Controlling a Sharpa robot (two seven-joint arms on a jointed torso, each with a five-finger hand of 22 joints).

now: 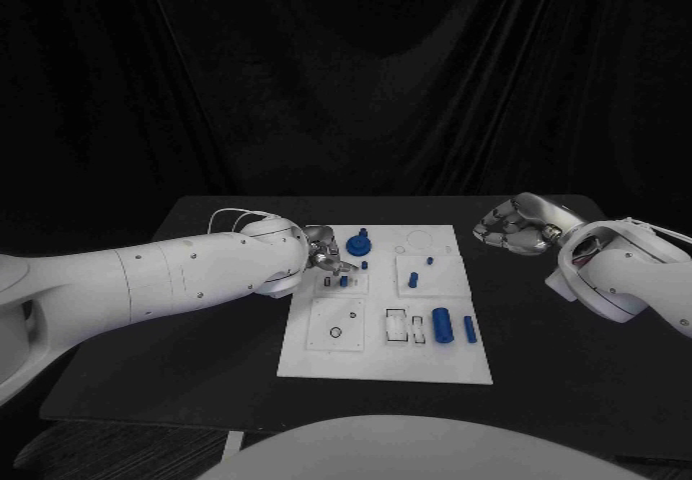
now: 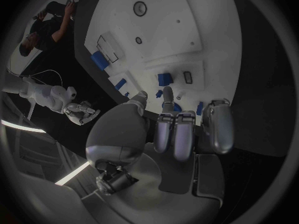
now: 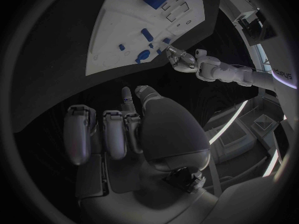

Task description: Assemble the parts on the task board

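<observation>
The left hand [image 1: 326,252] is hovering over the upper left part of the white task board [image 1: 378,362], its fingertips [image 1: 343,266] pointing down at a small raised square [image 1: 340,282] where one short blue peg is standing; whether the fingers are pinching anything there I cannot tell, since the wrist view has them curled forward over the board's near edge with blue bits just beyond them. Just beside this hand, toward the board's far edge, a blue knob-topped part [image 1: 359,241] is standing upright. The right hand [image 1: 512,226] is hanging off the board's far right corner, over the black table [image 1: 216,330], with its fingers curled inward on nothing (its own wrist view shows them bunched against the palm). Between the two hands another raised square is carrying a small blue peg [image 1: 413,281], with a tinier blue piece [image 1: 428,262] close by. Nearer the robot, well apart from both hands, a thick blue cylinder [image 1: 443,325] and a thinner blue pin [image 1: 470,328] are lying side by side next to some rectangular slots [image 1: 395,321], and a black ring [image 1: 336,332] is sitting on a square plate [image 1: 336,325] below the left hand
</observation>
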